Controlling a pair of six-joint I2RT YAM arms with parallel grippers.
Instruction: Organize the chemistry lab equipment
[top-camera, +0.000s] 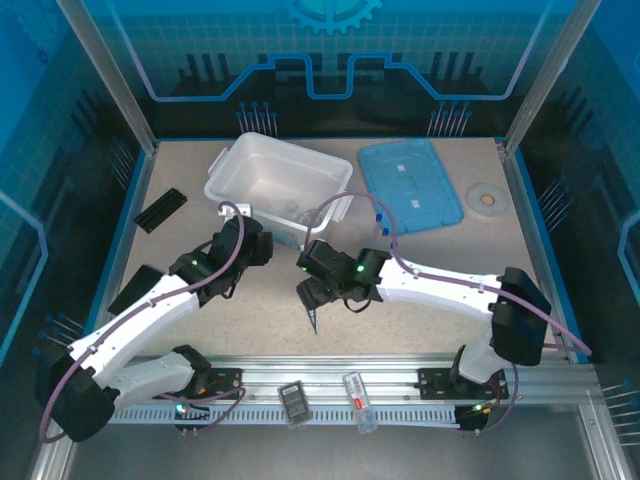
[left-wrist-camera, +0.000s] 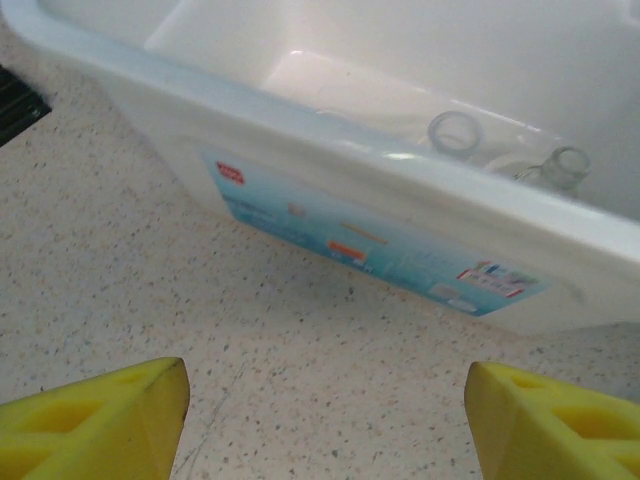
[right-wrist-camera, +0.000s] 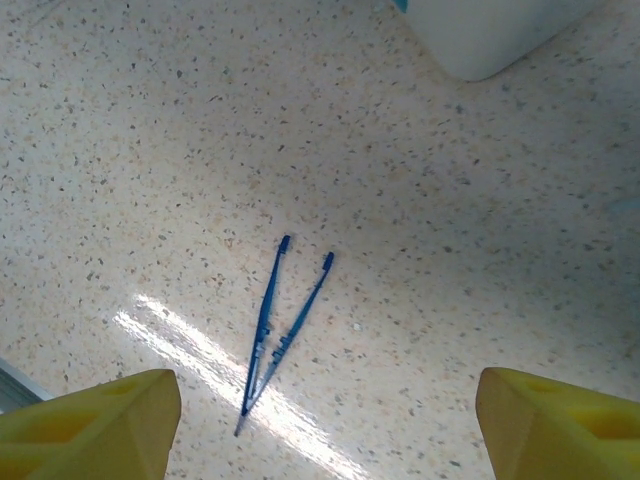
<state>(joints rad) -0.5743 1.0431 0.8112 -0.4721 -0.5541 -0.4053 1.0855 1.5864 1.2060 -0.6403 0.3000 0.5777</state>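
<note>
The white bin (top-camera: 278, 185) stands open at the back centre, and its light-blue lid (top-camera: 408, 185) lies flat to its right. My left gripper (top-camera: 258, 238) hangs open just in front of the bin's near wall (left-wrist-camera: 330, 200), with bare tabletop between its yellow fingertips (left-wrist-camera: 100, 420). Clear round-mouthed glassware (left-wrist-camera: 455, 132) lies inside the bin. The dark blue tweezers (right-wrist-camera: 280, 320) lie on the table, tips apart. My right gripper (right-wrist-camera: 325, 430) is open above and beside them, holding nothing; from the top view it (top-camera: 308, 295) sits just above the tweezers (top-camera: 312, 320). Blue-capped tubes (top-camera: 382, 222) lie by the lid's near-left corner.
A flat black ridged strip (top-camera: 161, 210) lies at the far left. A pale round ring (top-camera: 488, 198) sits right of the lid. The bin's corner (right-wrist-camera: 490, 30) shows beyond the tweezers. A metal rail (top-camera: 330, 385) with small fittings runs along the near edge.
</note>
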